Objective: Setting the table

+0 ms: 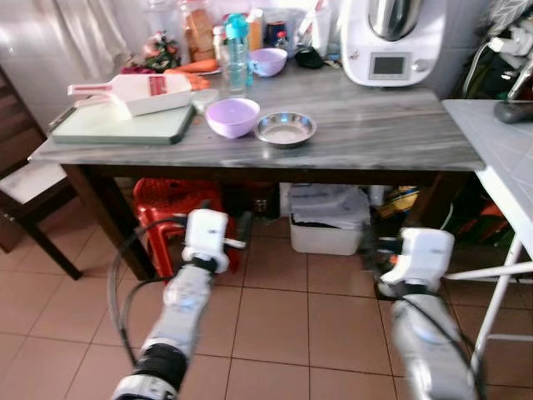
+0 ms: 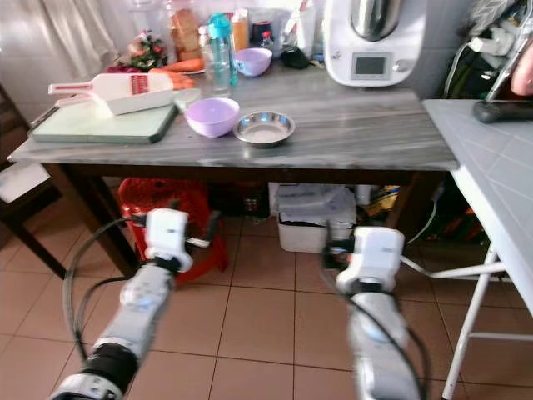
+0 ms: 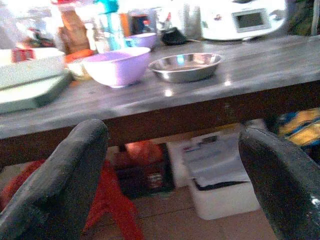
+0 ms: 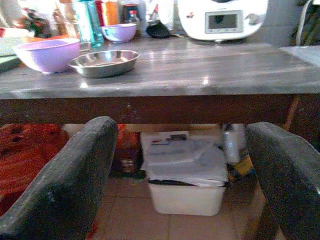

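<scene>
Left eye view: a grey worktop (image 1: 375,125) carries a lilac bowl (image 1: 232,117) touching or just beside a steel dish (image 1: 285,128) near its front edge. Left of them lies a green board (image 1: 125,125) with a white scoop (image 1: 137,90) on it. At the back stand a teal bottle (image 1: 237,52), a second small bowl (image 1: 268,61), carrots (image 1: 193,67) and a white cooker (image 1: 391,40). Under the worktop are a red stool (image 1: 171,212) and a white bin (image 1: 326,223). A dark chair (image 1: 25,183) stands to the left and a white folding table (image 1: 500,158) to the right. Both arms are held out at about worktop height over the tiled floor (image 1: 283,308), in front of the worktop's edge. Right eye view: the same scene, with a dark tool (image 2: 504,110) lying on the folding table. Left wrist view: the left gripper (image 3: 172,172) has its fingers (image 3: 60,185) spread wide apart, holding nothing; the worktop edge lies ahead between them, with bowl and dish above it and the stool and bin below. Right wrist view: the right gripper (image 4: 182,172) is likewise spread wide and empty, facing the bin under the worktop, with the dish and bowl up on the worktop.
</scene>
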